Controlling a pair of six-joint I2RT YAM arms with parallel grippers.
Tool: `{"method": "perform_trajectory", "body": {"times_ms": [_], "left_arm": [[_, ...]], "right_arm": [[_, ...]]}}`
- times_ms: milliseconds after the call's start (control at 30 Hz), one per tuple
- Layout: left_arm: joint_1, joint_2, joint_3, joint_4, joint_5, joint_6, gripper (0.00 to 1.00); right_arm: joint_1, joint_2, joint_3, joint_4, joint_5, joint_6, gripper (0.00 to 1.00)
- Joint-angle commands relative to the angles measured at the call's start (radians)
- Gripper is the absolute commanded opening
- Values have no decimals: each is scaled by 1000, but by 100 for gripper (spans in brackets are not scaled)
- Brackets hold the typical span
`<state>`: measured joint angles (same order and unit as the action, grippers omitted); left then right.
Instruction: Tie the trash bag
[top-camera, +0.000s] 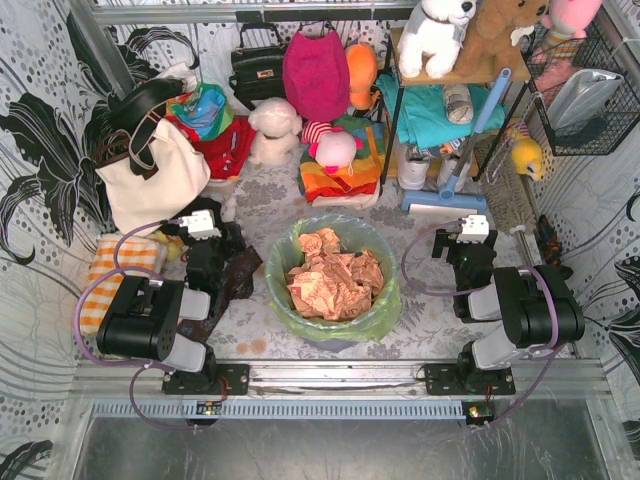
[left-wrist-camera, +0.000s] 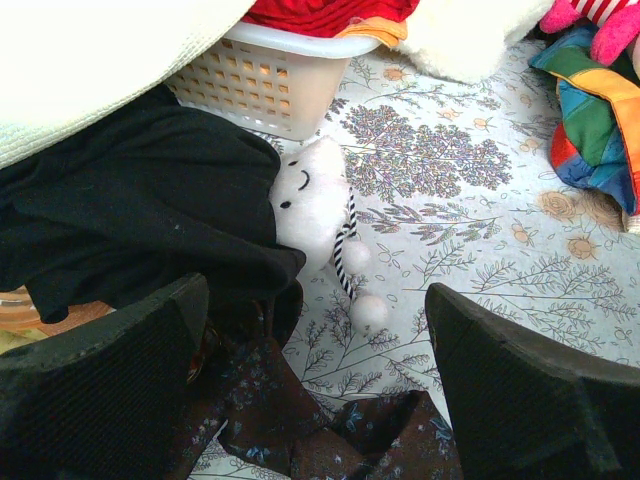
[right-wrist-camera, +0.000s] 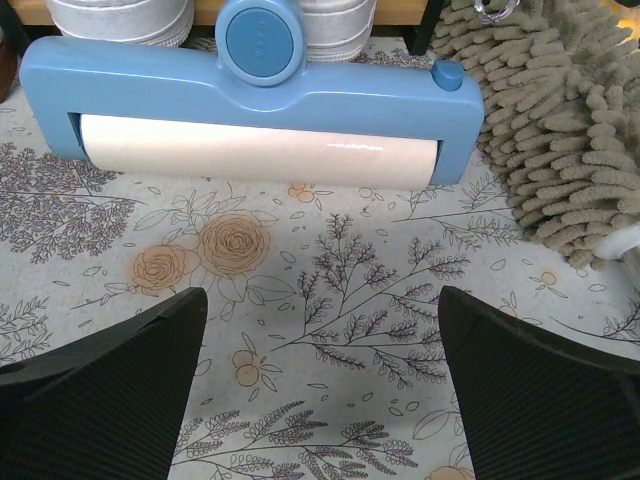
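jaws on both sides are standing wide and holding nothing. the left gripper (left-wrist-camera: 312, 385) is hanging over a dark cloth (left-wrist-camera: 130, 220) beside a small white plush (left-wrist-camera: 315, 200). the right gripper (right-wrist-camera: 320, 390) is pointing over the flowered table (right-wrist-camera: 330, 280) toward a blue roller head (right-wrist-camera: 260, 100). the trash bag (top-camera: 385, 305) is sitting between the two arms, mouth gaping, crumpled paper (top-camera: 335, 280) inside, neither gripper touching it. i'm judging the tying as not yet begun. next i'm expecting to bring both grippers inward and down onto opposite sides of the rim.
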<state>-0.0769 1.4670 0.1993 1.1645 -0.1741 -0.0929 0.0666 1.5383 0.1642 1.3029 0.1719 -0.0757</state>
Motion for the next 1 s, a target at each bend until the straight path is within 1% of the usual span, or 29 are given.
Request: {"method": "perform_trajectory", "body": {"times_ms": [0,367,500,667,767,867,967], "left_arm": [[7,2,14,40,4,-1,98],[6,3,15,40,5,-2,98],[7,3,16,40,5,-2,98],[8,1,14,40,6,-2,98],[8,1,15,41,6,-2,98],[8,0,14,43,4,0,98],[5,-28,10,28,-35,-5,98]], "right_arm": [[-5,4,13,38,3,8,97],[-6,5,12,42,6,6,97],[-7,5,11,42,78,35,97],[-7,7,-7,79,82,36,97],[-7,5,6,50,84,35,97],[-7,4,13,40,54,22,97],[-5,-28,-2,48,-7,-7,97]]}}
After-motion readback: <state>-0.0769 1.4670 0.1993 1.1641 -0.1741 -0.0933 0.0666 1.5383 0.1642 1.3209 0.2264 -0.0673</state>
